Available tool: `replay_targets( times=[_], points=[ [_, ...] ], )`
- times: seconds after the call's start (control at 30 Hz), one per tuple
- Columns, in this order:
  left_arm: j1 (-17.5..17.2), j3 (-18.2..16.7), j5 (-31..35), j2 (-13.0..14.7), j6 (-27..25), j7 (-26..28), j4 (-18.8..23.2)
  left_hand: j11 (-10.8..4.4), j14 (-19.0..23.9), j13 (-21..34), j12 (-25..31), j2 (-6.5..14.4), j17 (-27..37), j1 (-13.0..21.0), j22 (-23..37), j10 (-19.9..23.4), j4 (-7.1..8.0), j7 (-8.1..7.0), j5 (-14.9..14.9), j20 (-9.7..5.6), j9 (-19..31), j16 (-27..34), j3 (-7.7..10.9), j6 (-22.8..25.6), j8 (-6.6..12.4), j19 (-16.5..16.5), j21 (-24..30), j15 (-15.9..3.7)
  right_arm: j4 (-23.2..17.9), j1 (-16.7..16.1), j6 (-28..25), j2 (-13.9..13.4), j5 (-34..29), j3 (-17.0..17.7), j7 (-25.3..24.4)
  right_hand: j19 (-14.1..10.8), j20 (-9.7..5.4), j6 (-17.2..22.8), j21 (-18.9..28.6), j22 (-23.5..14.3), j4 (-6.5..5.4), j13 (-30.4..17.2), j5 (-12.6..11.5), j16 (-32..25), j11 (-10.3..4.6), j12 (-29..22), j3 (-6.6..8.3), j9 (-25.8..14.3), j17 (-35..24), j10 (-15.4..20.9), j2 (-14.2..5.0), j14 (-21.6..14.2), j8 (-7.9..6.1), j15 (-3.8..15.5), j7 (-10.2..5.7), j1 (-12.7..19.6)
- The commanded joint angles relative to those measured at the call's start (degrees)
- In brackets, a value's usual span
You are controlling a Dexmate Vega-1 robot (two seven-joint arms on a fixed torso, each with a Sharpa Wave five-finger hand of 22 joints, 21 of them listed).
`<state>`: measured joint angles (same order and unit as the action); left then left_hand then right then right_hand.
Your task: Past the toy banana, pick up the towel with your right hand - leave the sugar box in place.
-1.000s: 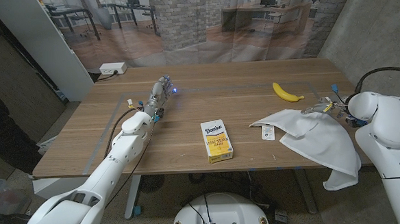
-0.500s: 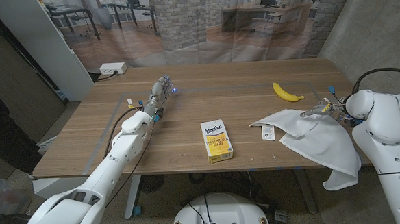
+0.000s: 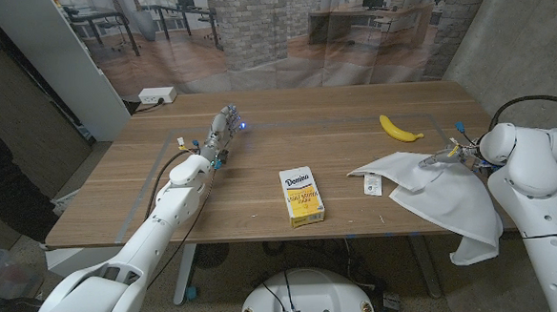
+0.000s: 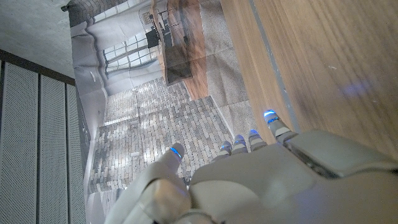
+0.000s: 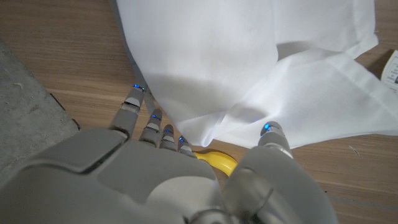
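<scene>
The right hand hovers released over the towel, beside the toy banana. The left hand, well apart from the towel, is released too.

Head camera overlooks table; wrist cameras sit close.

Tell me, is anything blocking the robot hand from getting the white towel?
No, nothing visible is in the way. The right robot hand is already at the towel, fingers spread over its folds. The toy banana lies just beyond the towel's far edge, and the sugar box sits well off to the side.
</scene>
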<state>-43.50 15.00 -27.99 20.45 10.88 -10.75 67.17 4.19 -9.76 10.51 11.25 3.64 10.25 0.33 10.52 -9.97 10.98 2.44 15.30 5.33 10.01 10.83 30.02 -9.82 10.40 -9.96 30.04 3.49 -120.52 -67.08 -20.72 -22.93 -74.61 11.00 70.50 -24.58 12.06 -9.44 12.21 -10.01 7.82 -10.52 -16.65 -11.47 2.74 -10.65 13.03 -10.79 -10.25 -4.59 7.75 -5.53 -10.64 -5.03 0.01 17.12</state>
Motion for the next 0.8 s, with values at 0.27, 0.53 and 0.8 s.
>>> replay_targets(
  times=[0.27, 0.53, 0.8],
  points=[
    [-0.43, 0.0, -0.02, 0.37, -0.42, 0.38, 1.14, 0.62, -7.85, 0.13, 0.31, 6.74, 0.26, 0.0, 0.26, -4.9, -0.02, -0.55, 0.36, 0.56, 0.07, 0.19, 0.42, -3.59, 0.06, -2.56, -0.23, 0.57, 1.16, 1.11, -0.43, 0.16, -3.1, -1.11, 2.19, -10.96, -0.57, 0.31, 2.36, -0.15, 1.69, -0.4, -2.91, -1.16, -1.8, -1.25, -0.48, -0.2, -0.34, 4.06, 0.28, -5.36, -0.96, 3.41, -0.43, 8.98],
    [-0.65, 0.01, -0.15, 0.52, -0.56, 0.51, 1.5, 0.61, -7.85, 0.13, 0.31, 6.7, 0.26, -0.02, 0.27, -4.91, -0.02, -0.57, 0.35, 0.59, 0.07, 0.19, 0.4, -3.6, 0.06, -2.52, -0.29, 0.59, 0.6, 0.28, -0.03, 1.33, -4.69, -1.19, -1.4, -19.05, -9.82, 7.1, 3.68, -0.87, 1.28, -1.46, -7.16, -4.38, -4.44, -3.71, -0.73, -0.38, -1.81, 14.71, -1.47, -16.69, -2.59, 11.43, -2.21, 20.84],
    [-0.54, 0.01, -0.24, 0.5, -0.53, 0.43, 1.18, 0.41, -7.83, 0.13, 0.29, 6.66, 0.27, -0.04, 0.27, -4.97, -0.03, -0.62, 0.34, 0.64, 0.07, 0.19, 0.36, -3.61, 0.06, -2.47, -0.37, 0.64, 0.21, -0.86, 0.26, 3.16, -6.11, -0.92, -6.27, -26.78, -18.13, 19.49, 8.35, -3.16, 0.88, -6.17, -10.6, -11.99, -6.17, -12.99, -1.34, -1.71, -7.86, 27.91, -5.9, -33.56, -4.83, 16.44, -0.72, 30.78]
  ],
)
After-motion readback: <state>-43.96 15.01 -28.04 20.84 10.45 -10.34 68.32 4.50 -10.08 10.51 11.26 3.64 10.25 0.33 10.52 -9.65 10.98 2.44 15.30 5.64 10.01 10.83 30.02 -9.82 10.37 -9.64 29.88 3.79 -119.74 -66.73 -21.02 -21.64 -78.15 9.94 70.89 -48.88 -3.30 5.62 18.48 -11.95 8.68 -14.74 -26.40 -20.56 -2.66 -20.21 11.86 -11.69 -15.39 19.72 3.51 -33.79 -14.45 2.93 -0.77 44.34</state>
